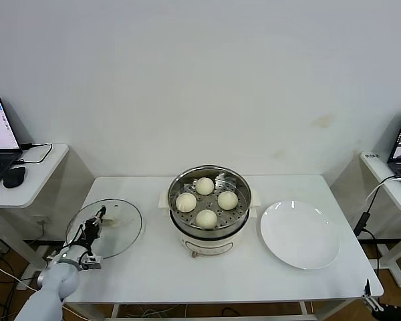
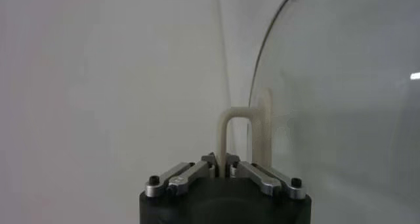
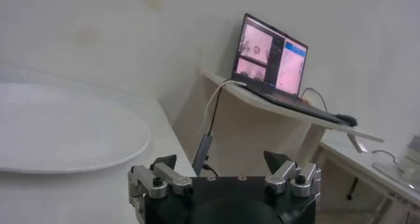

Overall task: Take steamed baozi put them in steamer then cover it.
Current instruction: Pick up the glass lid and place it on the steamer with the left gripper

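Observation:
The steamer (image 1: 214, 242) stands uncovered at the table's middle. Four baozi lie on its perforated tray: one (image 1: 204, 186) at the back, one (image 1: 186, 202) on the left, one (image 1: 227, 200) on the right and one (image 1: 206, 218) at the front. The glass cover (image 1: 123, 231) is at the table's left end, apart from the pot. My left gripper (image 1: 97, 219) is shut on the cover's cream handle (image 2: 233, 132); the left wrist view shows the gripper (image 2: 221, 161) clamping one leg of it beside the glass (image 2: 341, 100). My right gripper (image 3: 221, 159) is open and empty, low off the table's right front corner (image 1: 387, 309).
A flat white plate (image 1: 299, 234) lies right of the steamer and shows in the right wrist view (image 3: 65, 127). Side desks with laptops stand at far left (image 1: 0, 144) and far right (image 3: 272, 61). A black mouse (image 1: 15, 176) lies on the left desk.

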